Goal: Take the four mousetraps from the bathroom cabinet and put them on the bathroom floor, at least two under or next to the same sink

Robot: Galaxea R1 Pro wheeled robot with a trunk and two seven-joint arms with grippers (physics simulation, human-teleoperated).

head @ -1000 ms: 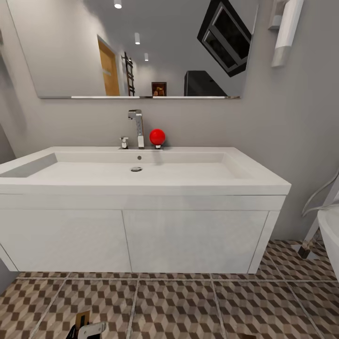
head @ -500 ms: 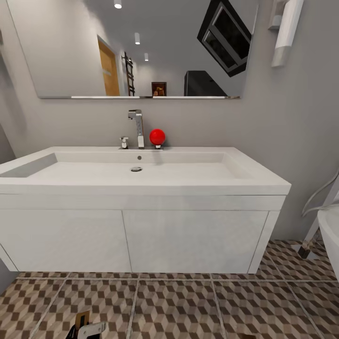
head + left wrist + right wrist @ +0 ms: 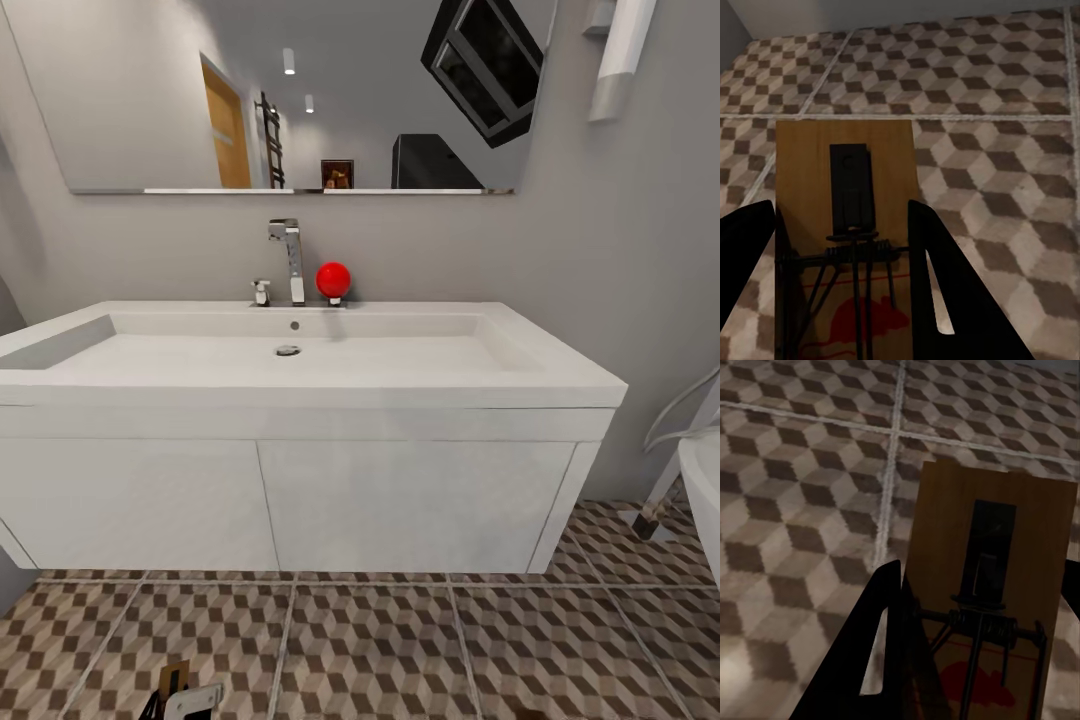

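While clamped on a flat wooden mousetrap with black wire spring and red mouse print (image 3: 844, 225), left tool (image 3: 844, 281) hangs above the cube-patterned brown, beige and grey tiled bathroom floor (image 3: 997, 150). Likewise right tool (image 3: 982, 637): closed around a second wooden mousetrap (image 3: 994, 562), over the same tiles. In head view, left tool low in frame, in front of the wide white rectangular bathroom sink (image 3: 300, 385). Compared with a moment ago, sink larger and slightly higher in frame: camera shift toward the vanity, not a move of furniture. Probably closing in to set both traps down beside the sink, neither yet on the floor.
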